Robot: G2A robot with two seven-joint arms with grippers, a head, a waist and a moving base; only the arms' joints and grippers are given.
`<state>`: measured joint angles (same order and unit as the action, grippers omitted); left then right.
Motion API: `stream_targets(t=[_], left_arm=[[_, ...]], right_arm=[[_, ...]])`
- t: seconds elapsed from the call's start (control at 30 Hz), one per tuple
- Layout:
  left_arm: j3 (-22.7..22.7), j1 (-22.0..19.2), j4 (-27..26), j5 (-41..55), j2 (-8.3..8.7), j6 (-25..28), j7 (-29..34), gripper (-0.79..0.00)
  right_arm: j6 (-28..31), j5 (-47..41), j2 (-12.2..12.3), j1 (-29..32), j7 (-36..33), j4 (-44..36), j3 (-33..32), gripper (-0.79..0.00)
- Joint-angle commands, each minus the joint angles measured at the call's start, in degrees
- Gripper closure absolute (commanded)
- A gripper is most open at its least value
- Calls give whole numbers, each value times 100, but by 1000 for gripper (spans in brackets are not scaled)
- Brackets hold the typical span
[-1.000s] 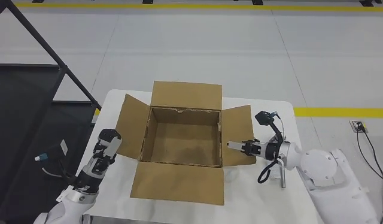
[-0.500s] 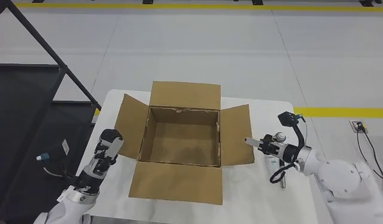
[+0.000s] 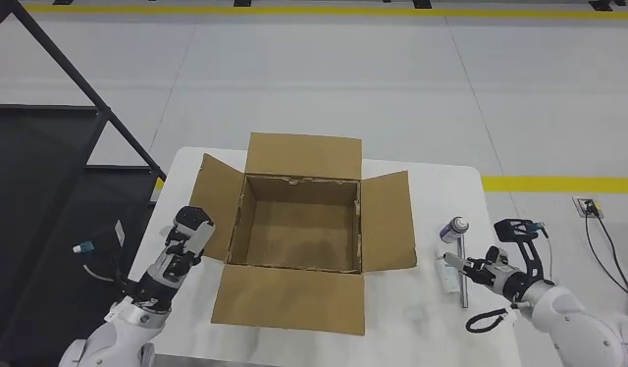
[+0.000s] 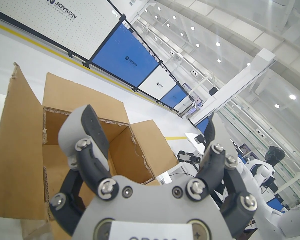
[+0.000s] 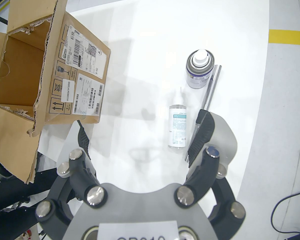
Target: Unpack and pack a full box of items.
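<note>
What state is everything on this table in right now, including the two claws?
Brown cardboard box: flaps open, empty inside.
Silver-topped spray can: upright, uncapped.
Small clear plastic bottle: lying on its side.
Silver metal rod: lying flat.
Left claw: open, empty.
Right claw: open, empty.

Matt cardboard box [image 3: 304, 157] — shiny metal can [image 5: 199, 72]

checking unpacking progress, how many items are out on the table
3, on the white table beside the open brown cardboard box: an upright silver spray can, a clear plastic bottle lying flat, a slim silver metal rod alongside them.
</note>
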<state>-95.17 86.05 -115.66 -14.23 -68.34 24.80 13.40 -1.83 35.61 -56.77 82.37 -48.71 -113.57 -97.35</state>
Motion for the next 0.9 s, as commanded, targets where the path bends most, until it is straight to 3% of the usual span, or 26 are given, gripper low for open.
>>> stream_targets(t=[0.0, 0.2, 0.33, 0.67, 0.83, 0.87], left_arm=[[44, -46, 7, -52, 2, -34, 39, -785], [193, -130, 43, -104, -1, -54, 63, -785], [195, -149, 86, -68, -2, -81, 10, -785], [223, -245, 167, -48, 2, -130, 7, -785], [264, -328, 208, -36, 4, -167, 35, -785], [266, -339, 217, -31, 4, -175, 28, -785]], right_arm=[[5, 2, 0, -4, -6, 0, 3, -785], [11, 36, -1, 9, 29, 21, 20, -785], [130, 646, 30, -114, -235, 137, 264, -785], [-710, 2097, 21, -1022, -1206, 918, 1118, -785], [-1004, 2418, -29, -1524, -1511, 1419, 1516, -782], [-1036, 2424, -41, -1603, -1529, 1528, 1569, -680]])
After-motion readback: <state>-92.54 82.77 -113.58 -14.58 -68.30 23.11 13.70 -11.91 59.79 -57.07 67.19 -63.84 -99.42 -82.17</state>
